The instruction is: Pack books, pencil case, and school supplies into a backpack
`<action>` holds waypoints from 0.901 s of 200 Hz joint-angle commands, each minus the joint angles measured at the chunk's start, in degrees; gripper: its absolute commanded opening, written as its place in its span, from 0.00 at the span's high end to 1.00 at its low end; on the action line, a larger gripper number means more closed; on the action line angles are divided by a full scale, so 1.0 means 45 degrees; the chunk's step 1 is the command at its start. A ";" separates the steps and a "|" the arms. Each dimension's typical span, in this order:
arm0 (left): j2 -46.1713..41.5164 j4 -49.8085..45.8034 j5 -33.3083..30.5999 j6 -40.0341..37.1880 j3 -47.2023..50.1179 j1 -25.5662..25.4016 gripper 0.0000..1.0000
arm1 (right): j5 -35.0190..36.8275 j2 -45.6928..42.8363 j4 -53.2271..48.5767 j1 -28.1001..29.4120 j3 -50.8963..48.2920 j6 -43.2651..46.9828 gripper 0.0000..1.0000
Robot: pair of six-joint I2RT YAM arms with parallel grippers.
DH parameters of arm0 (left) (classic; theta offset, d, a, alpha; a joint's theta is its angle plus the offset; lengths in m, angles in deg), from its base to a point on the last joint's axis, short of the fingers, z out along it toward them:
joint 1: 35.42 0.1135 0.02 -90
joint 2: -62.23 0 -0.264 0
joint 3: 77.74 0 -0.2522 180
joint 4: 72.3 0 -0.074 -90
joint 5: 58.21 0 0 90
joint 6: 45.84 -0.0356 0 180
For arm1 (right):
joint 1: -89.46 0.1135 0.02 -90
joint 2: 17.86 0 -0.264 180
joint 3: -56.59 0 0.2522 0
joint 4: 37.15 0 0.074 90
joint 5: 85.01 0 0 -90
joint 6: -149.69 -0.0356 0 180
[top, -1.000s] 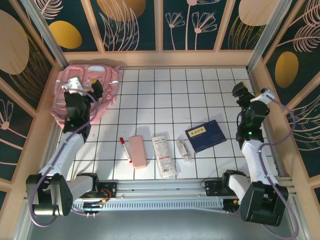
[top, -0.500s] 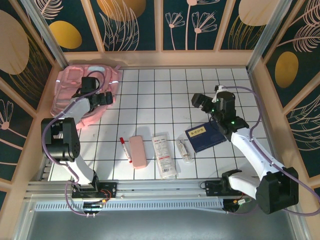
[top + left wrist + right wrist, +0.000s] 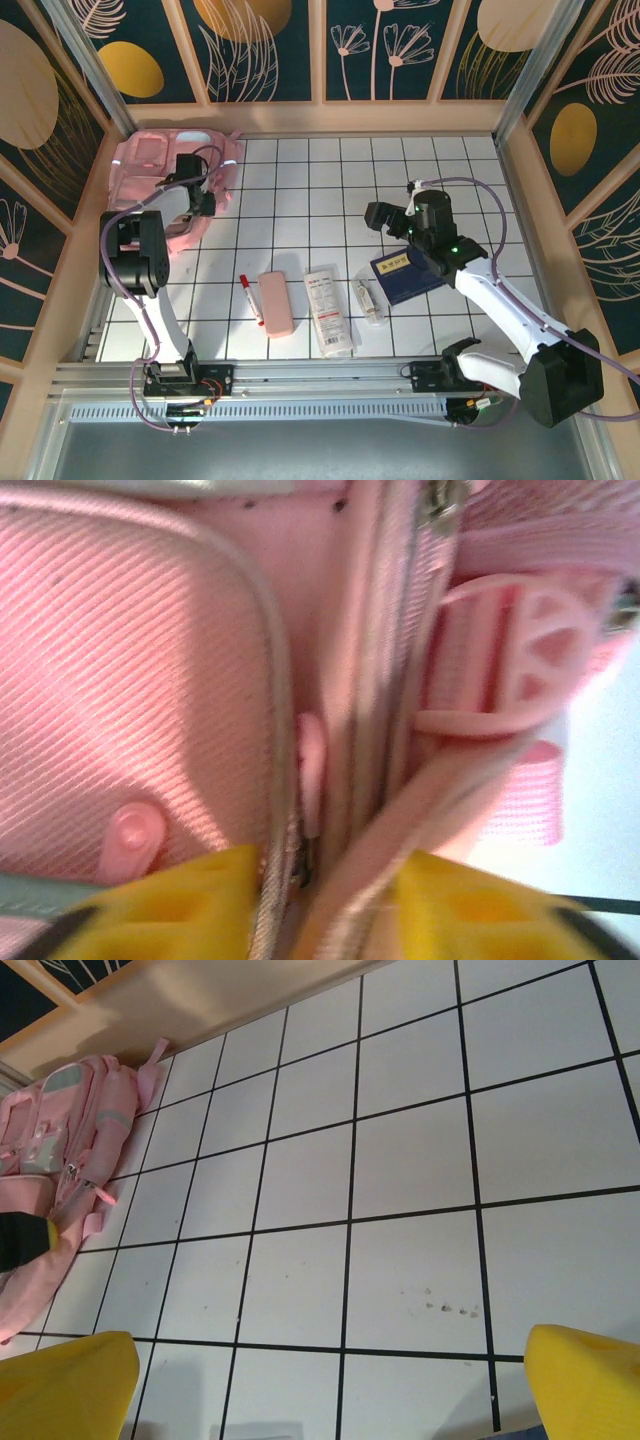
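A robot lab test cell: white gridded table (image 3: 330, 190), floral panels (image 3: 400, 50) walling it from 9 to 3 o'clock, aluminium rail (image 3: 320, 378) at 6 o'clock.

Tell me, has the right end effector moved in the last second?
Yes, the right end effector swung left, away from the right wall, to just past the navy book.

White arm links (image 3: 500, 300), black joints (image 3: 130, 255), lilac cables (image 3: 470, 179), yellow fingertips (image 3: 60, 1385), possibly a small green light (image 3: 452, 239)
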 commanded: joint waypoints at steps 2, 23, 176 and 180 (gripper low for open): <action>-0.0018 -0.0224 0.1042 -0.0536 -0.0267 -0.1318 0.94 | 0.0492 -0.0300 0.0082 0.0081 -0.0021 -0.0337 0.01; -0.0122 0.0324 0.2251 -0.0488 -0.0806 -0.2367 1.00 | 0.1053 -0.0165 -0.0431 0.0064 0.0464 -0.0566 0.01; -0.0885 0.1539 0.4314 -0.0912 -0.2144 -0.7159 0.68 | -0.2256 0.2155 -0.0210 -0.2585 0.0951 0.2138 0.01; -0.0995 0.1502 0.4136 -0.0819 -0.2184 -0.7140 0.58 | -0.2206 0.2368 -0.0074 -0.2428 0.0926 0.2510 0.01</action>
